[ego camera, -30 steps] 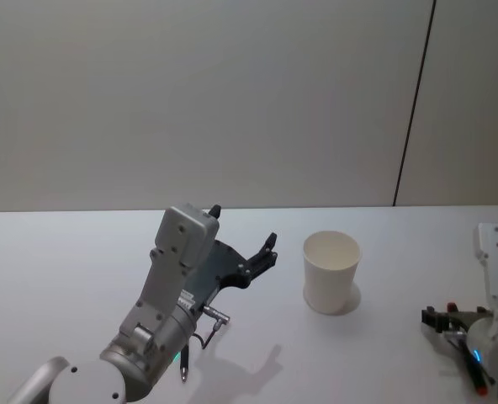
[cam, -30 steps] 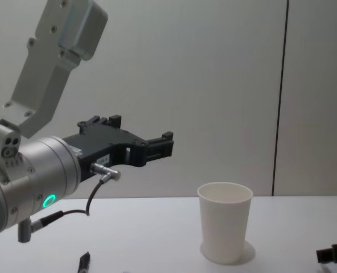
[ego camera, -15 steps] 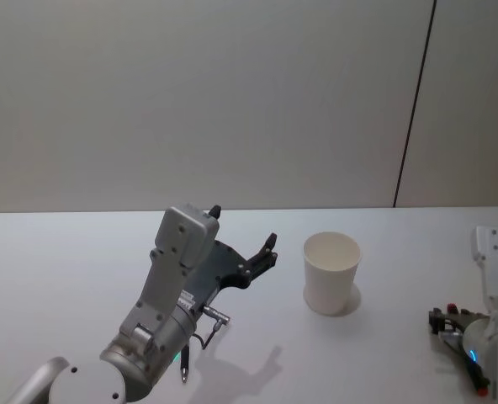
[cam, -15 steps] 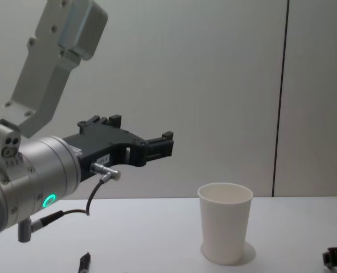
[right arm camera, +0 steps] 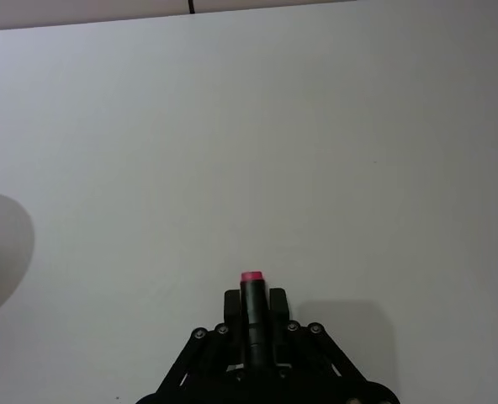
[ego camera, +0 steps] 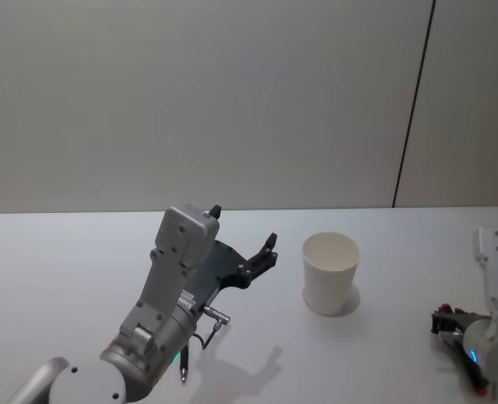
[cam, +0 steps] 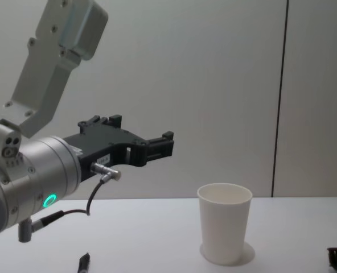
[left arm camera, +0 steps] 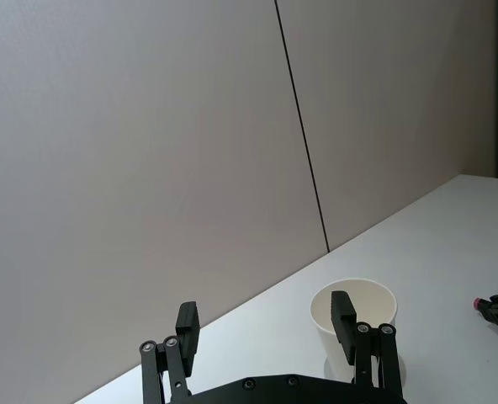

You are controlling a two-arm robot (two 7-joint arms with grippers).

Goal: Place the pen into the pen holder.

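Observation:
The pen holder, a plain white paper cup (ego camera: 331, 273), stands upright on the white table, seen also in the chest view (cam: 224, 227) and the left wrist view (left arm camera: 354, 313). My right gripper (right arm camera: 249, 296) sits low at the table's near right (ego camera: 444, 320), to the right of the cup, and is shut on a black pen (right arm camera: 250, 316) whose pink end sticks out past the fingertips. My left gripper (ego camera: 245, 227) hangs raised to the left of the cup, open with nothing between its fingers (left arm camera: 264, 313).
A second dark pen (ego camera: 182, 369) lies on the table under my left arm, also low in the chest view (cam: 84, 261). A grey wall with a dark vertical seam (ego camera: 413, 109) stands behind the table.
My right gripper with the pen has drawn slightly to the right and nearer to me. The left arm and the cup have not moved.

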